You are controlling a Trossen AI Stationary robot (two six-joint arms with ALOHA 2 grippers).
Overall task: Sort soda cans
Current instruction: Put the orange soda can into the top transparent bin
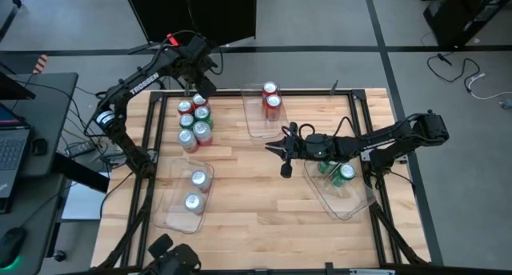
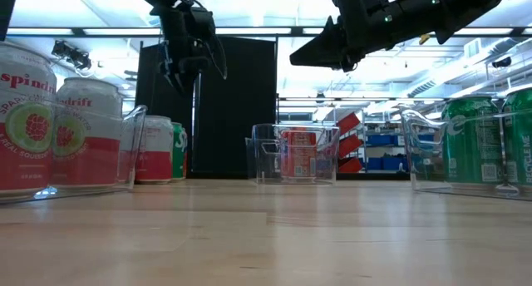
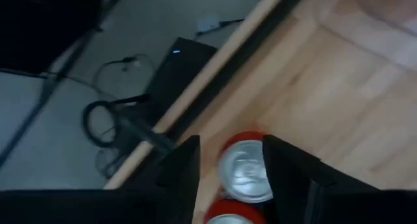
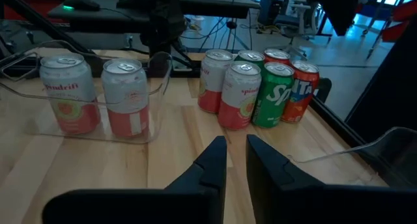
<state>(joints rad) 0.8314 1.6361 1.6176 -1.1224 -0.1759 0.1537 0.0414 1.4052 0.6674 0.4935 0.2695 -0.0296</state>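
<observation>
Pale wooden slatted tabletop (image 1: 264, 203) over grey floor. Cylindrical metal soda cans (image 1: 194, 120) cluster rear-left; others fill clear plastic bins (image 1: 186, 197). Left gripper (image 1: 202, 87) open above a red can (image 3: 244, 168); right gripper (image 1: 282, 157) slightly parted, empty, mid-table.

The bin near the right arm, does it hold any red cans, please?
No, in the high view that bin holds only green cans; the red ones sit in the far bin.

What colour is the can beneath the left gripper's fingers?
Red metal soda can with silver top, best seen in the left wrist view.
</observation>
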